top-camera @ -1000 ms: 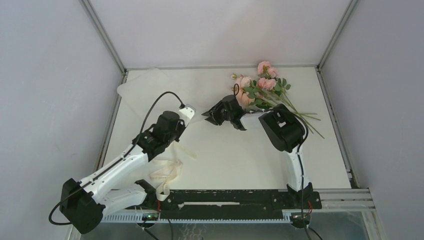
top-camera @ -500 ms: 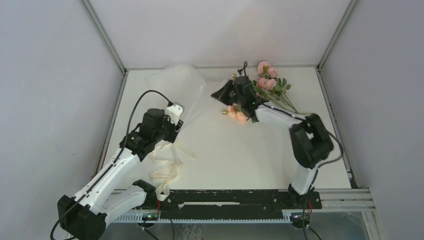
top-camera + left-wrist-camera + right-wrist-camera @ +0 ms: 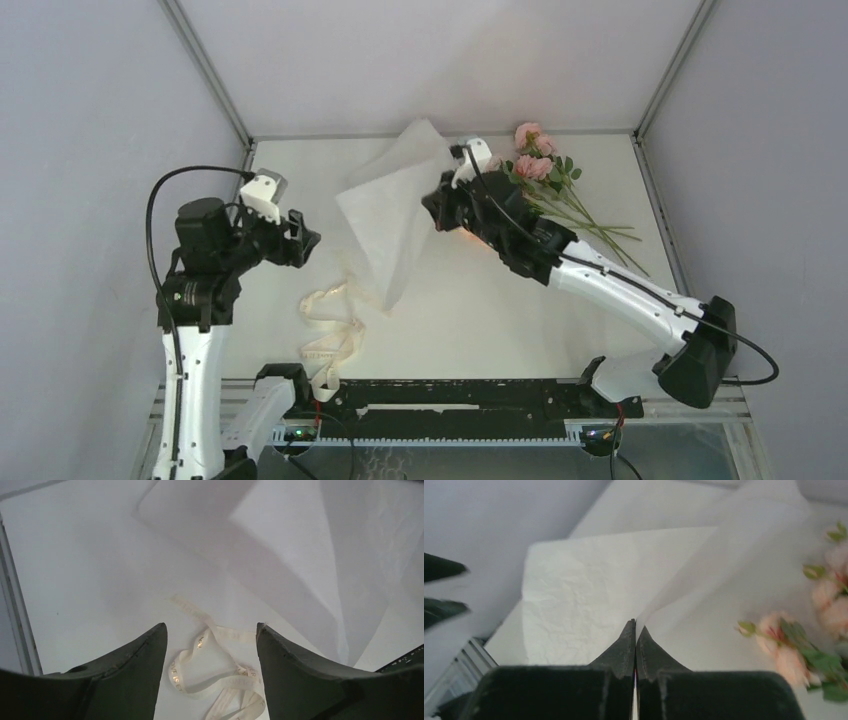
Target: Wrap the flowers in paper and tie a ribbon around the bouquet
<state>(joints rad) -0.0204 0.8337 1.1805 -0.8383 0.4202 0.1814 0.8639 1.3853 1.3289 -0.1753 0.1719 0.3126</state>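
the white tabletop [image 3: 480,310] fills the floor of a walled booth, with both arms bolted at its near edge. the paper [image 3: 390,215] is the biggest loose thing on it: an off-white creased sheet that stands up off the surface in the middle-rear of the tabletop, its upper right edge raised and its lower point drooping to the tabletop near the ribbon. in the right wrist view the paper [image 3: 584,595] spreads out ahead of the fingers, folded, with a thinner layer beside the blooms.

the flowers [image 3: 545,170] lie at the back right of the tabletop, pink heads toward the rear wall and thin green stems trailing to the right; they lie just beside the right arm and apart from the main body of the sheet.

the ribbon [image 3: 330,335] lies in loose cream loops on the near left of the tabletop, close to the paper's lowest tip; the left wrist view shows the ribbon [image 3: 215,665] curled directly below the fingers.

the right gripper [image 3: 437,198] is clamped on the paper's raised edge, its fingers pressed together [image 3: 635,626]. the left gripper [image 3: 298,232] hovers at the left side with its fingers apart [image 3: 210,627], holding nothing.
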